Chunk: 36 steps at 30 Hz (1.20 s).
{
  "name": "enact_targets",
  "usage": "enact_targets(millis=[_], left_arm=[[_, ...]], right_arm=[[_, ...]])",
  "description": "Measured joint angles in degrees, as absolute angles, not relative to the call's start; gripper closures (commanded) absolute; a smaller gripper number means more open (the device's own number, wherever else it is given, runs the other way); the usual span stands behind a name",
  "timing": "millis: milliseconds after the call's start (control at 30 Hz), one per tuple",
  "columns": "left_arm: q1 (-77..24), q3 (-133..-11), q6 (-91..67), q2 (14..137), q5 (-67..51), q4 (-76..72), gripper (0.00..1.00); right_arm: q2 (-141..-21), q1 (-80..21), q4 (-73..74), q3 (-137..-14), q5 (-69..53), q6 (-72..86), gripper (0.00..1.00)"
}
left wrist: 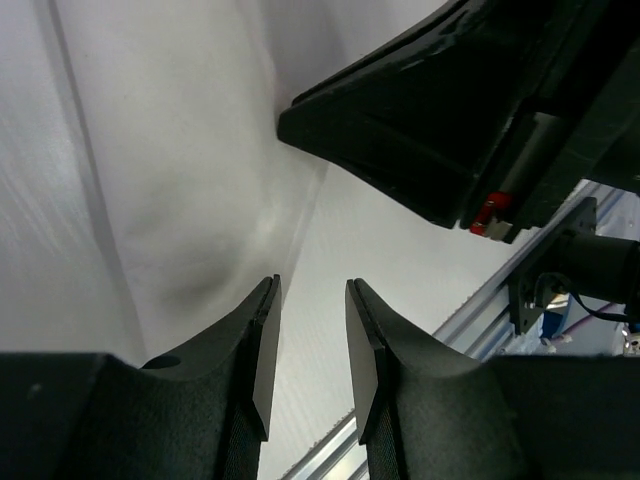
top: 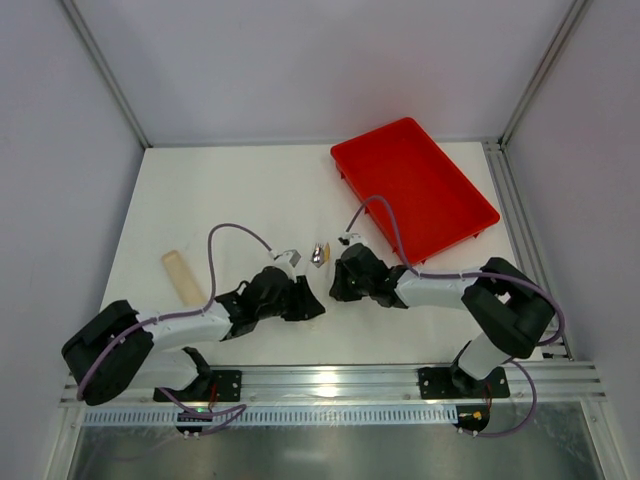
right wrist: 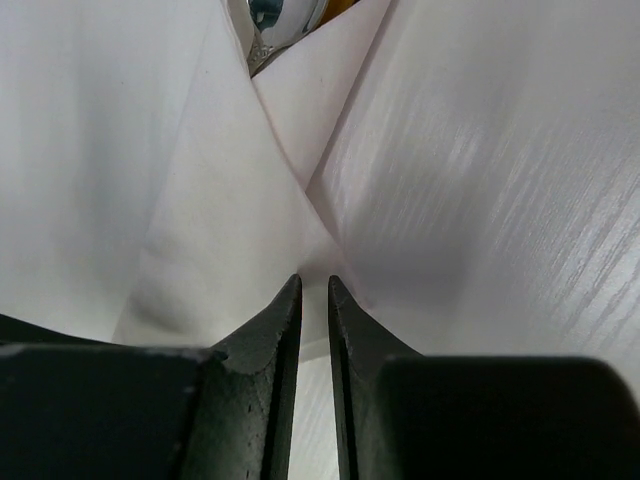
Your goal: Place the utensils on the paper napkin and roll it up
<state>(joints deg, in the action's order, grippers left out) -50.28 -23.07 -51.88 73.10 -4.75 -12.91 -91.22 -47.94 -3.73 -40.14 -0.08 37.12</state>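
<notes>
The paper napkin (right wrist: 230, 200) lies folded and creased between my two grippers at the table's near middle; in the top view (top: 322, 272) it barely stands out from the white table. One utensil's shiny silver head (top: 319, 253) sticks out of its far end, and also shows in the right wrist view (right wrist: 272, 20); the handles are hidden. My left gripper (top: 316, 306) (left wrist: 312, 283) is open and empty over the napkin (left wrist: 180, 200). My right gripper (top: 336, 286) (right wrist: 314, 280) faces it, its jaws almost closed on a napkin fold.
A red tray (top: 440, 215) lies at the back right, empty. A pale tan oblong piece (top: 183, 277) lies at the left. The aluminium rail (top: 330, 380) runs along the near edge. The right gripper's black body (left wrist: 430, 120) is close in front of the left fingers.
</notes>
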Motion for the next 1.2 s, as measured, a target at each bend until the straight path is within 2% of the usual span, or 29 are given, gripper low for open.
enact_targets(millis=[200,467,700,900,1200], left_arm=[[-50.3,-23.1,-51.9,72.1,-7.9,-14.8,0.68],[-50.7,-22.3,-51.8,79.6,-10.1,-19.3,0.73],[-52.6,-21.4,-51.9,81.9,-10.3,-23.0,0.75],[-53.0,-20.7,-52.1,81.9,-10.3,-24.2,0.75],[-53.0,-20.4,-52.1,81.9,-10.1,-24.7,0.76]], right_arm=[[-90.0,-49.0,-5.8,-38.1,2.2,37.2,0.82],[-89.4,-49.1,-6.6,-37.2,2.7,37.2,0.82],[-89.2,-49.1,-6.4,-37.2,2.6,37.2,0.81],[-87.4,-48.8,-1.2,-38.1,2.5,35.6,0.73],[-87.4,-46.1,2.9,-44.4,-2.1,30.3,0.72]])
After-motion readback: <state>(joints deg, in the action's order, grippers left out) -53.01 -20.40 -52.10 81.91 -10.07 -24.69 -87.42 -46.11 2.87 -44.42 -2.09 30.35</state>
